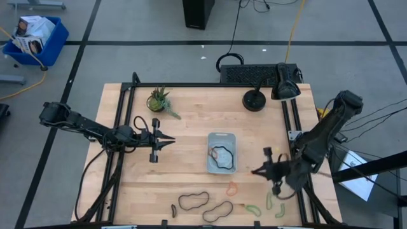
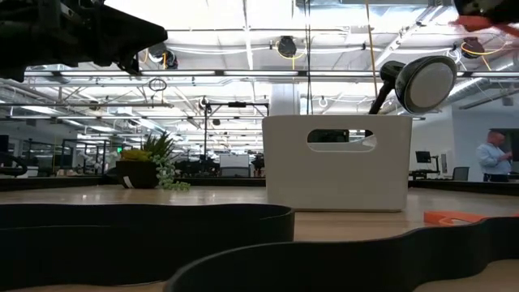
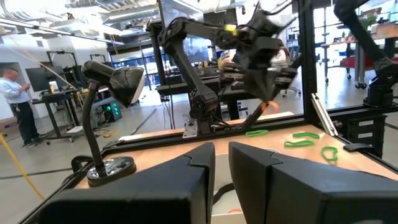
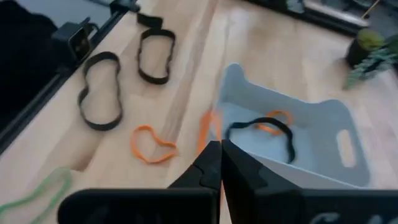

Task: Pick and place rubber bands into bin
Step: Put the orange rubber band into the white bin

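The bin (image 1: 222, 152), a pale tray, sits mid-table with a black and an orange rubber band inside (image 4: 261, 127). My right gripper (image 1: 254, 172) is just right of the bin, above the table, shut on an orange rubber band (image 4: 207, 132). More bands lie flat near the front edge: black ones (image 1: 193, 201), an orange one (image 1: 232, 187) and green ones (image 1: 268, 203). My left gripper (image 1: 172, 141) hovers left of the bin, pointing toward it, empty, its fingers a narrow gap apart (image 3: 222, 168). My right gripper pinches the orange band between its two fingertips; a short stretch of the band (image 4: 208, 127) shows just past them. The fingers slant down from the table's right side. The band hangs slack below them (image 3: 268, 107), clear of the table.
A potted plant (image 1: 160, 100) and a black desk lamp (image 1: 254, 98) stand at the far side. Black frame rails (image 1: 124, 127) run along the left and right edges. A blue crate (image 1: 35, 38) sits on the floor. A person (image 2: 492, 154) stands far behind.
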Available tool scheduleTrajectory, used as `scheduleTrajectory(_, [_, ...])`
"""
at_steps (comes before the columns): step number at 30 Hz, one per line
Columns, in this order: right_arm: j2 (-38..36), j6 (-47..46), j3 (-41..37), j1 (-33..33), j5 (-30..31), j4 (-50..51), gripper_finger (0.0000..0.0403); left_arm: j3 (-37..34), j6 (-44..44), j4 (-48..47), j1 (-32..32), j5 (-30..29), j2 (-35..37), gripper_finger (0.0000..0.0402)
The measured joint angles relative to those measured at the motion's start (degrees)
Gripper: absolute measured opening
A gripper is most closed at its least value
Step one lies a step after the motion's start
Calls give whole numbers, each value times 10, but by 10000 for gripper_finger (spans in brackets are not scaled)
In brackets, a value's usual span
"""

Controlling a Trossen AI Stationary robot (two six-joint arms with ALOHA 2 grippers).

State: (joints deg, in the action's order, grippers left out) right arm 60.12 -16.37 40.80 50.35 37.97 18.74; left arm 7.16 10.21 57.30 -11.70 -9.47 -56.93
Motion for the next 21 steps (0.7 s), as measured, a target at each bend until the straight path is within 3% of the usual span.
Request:
scheduleTrajectory(8, [-136, -34, -140, -9, 68, -39, 0, 0, 1, -1, 0, 0, 0, 56])
scheduleTrajectory(14, [-188, -39, -236, -25, 71, -123, 0, 0, 1, -1, 0, 0, 0, 56])
scheduleTrajectory(21, [-194, 88, -254, -72, 64, -314, 0, 0, -5, -1, 0, 0, 0, 56])
